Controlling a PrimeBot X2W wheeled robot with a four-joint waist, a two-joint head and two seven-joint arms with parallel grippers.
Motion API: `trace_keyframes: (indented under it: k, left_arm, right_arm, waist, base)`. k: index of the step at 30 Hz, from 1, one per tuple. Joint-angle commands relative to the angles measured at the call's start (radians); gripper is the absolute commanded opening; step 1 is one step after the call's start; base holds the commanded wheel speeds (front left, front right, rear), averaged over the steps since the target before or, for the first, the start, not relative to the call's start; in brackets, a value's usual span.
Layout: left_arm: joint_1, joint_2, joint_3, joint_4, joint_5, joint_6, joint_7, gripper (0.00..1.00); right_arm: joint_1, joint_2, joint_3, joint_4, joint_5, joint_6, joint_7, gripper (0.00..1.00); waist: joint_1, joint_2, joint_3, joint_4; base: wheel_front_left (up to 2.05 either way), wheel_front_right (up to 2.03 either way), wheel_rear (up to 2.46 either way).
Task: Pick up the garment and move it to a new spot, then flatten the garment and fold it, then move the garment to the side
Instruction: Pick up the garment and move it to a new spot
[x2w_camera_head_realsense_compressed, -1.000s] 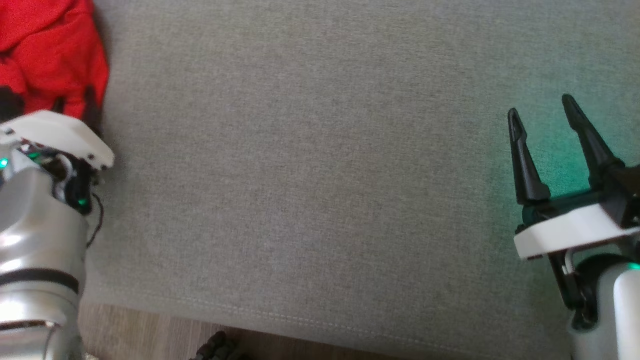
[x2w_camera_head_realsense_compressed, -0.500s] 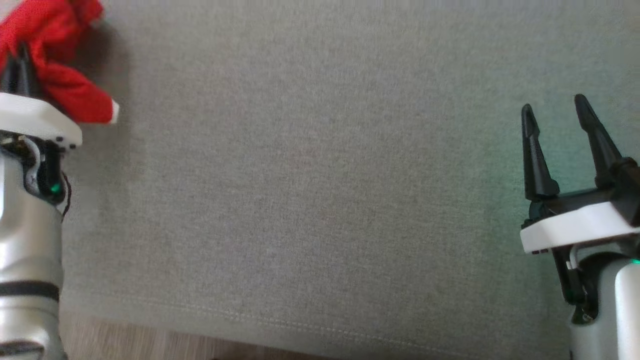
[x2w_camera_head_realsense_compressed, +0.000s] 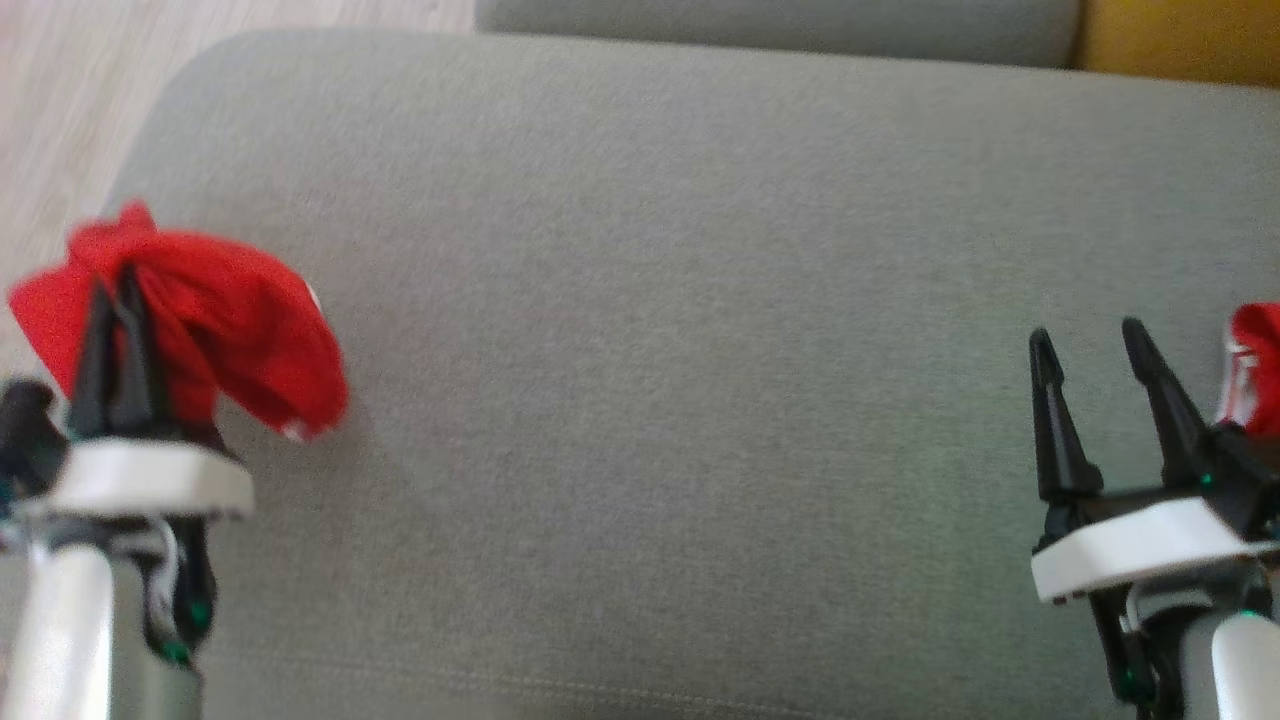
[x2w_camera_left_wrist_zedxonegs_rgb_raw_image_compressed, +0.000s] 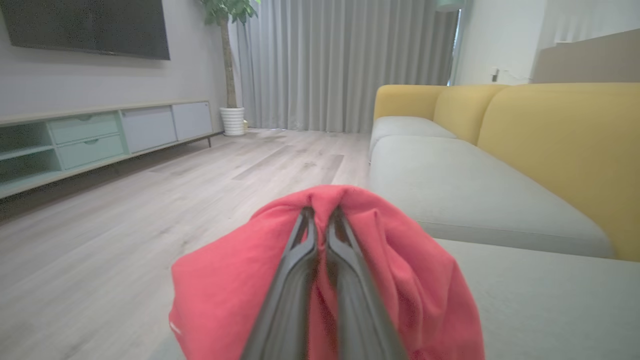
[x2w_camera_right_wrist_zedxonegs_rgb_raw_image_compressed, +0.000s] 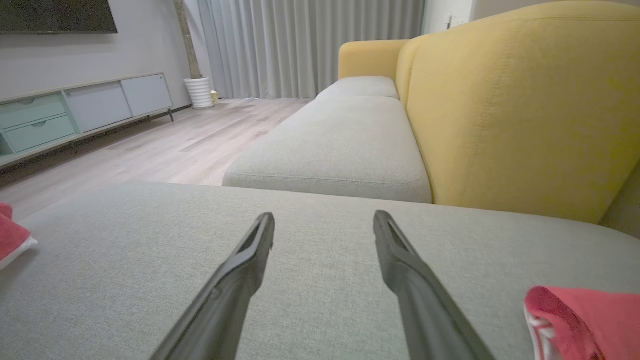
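Our left jaws are pinched almost together on a bunched fold of the red garment (x2w_camera_head_realsense_compressed: 240, 340), with the cloth hanging beyond and beside the fingertips. We hold it by the top so the rest hangs loose and can be carried, not dragged. It is at the left end of the sofa seat (x2w_camera_head_realsense_compressed: 650, 300), close to the edge where the floor (x2w_camera_head_realsense_compressed: 60, 120) begins. It seems lifted off the seat, though we cannot be sure. Our right jaws stand wide with nothing between them, low over the right of the seat, free, we judge, to help spread the cloth. Just right of them lies a red piece (x2w_camera_head_realsense_compressed: 1258, 360); whether it is a separate garment we cannot tell. The broad middle of the seat looks the likely new spot.
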Motion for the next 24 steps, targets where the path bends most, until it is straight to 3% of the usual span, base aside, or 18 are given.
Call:
trace_keyframes:
  k: [1, 7, 12, 16, 18, 24]
  left_arm:
    - [-0.006, 0.025, 0.026, -0.073, 0.012, 0.008, 0.005, 0.0]
    - [0.125, -0.013, -0.031, -0.261, 0.025, 0.021, 0.069, 0.0]
    - [0.133, -0.044, -0.111, -0.303, 0.032, 0.0, 0.103, 0.0]
    - [0.081, -0.074, -0.186, -0.261, 0.036, -0.033, 0.108, 0.0]
    - [0.021, -0.096, -0.266, -0.197, 0.05, -0.075, 0.104, 0.0]
    - [-0.1, -0.132, -0.407, -0.024, 0.075, -0.118, 0.091, 0.0]
  right_arm:
    - [-0.007, -0.002, 0.02, -0.029, 0.015, -0.001, -0.012, 1.0]
    - [0.022, -0.002, 0.023, -0.025, 0.042, -0.001, -0.017, 1.0]
    - [0.017, -0.002, 0.041, -0.022, 0.053, -0.001, -0.021, 1.0]
    - [0.005, -0.002, 0.054, -0.019, 0.067, -0.001, -0.028, 1.0]
    - [-0.002, -0.002, 0.054, -0.015, 0.077, -0.001, -0.035, 1.0]
    - [-0.018, -0.002, 0.062, 0.007, 0.1, -0.001, -0.056, 1.0]
  waist:
    - [0.0, -0.0001, -0.035, -0.032]
    - [0.0, -0.0001, -0.059, -0.085]
    - [0.0, -0.0001, -0.054, -0.164]
    - [0.0, -0.0001, -0.03, -0.241]
    - [0.0, -0.0001, -0.002, -0.294]
    - [0.0, -0.0001, 0.05, -0.395]
  base:
    - [0.0, 0.0, 0.0]
    - [0.0, 0.0, 0.0]
    - [0.0, 0.0, 0.0]
    - [0.0, 0.0, 0.0]
    - [0.0, 0.0, 0.0]
    - [0.0, 0.0, 0.0]
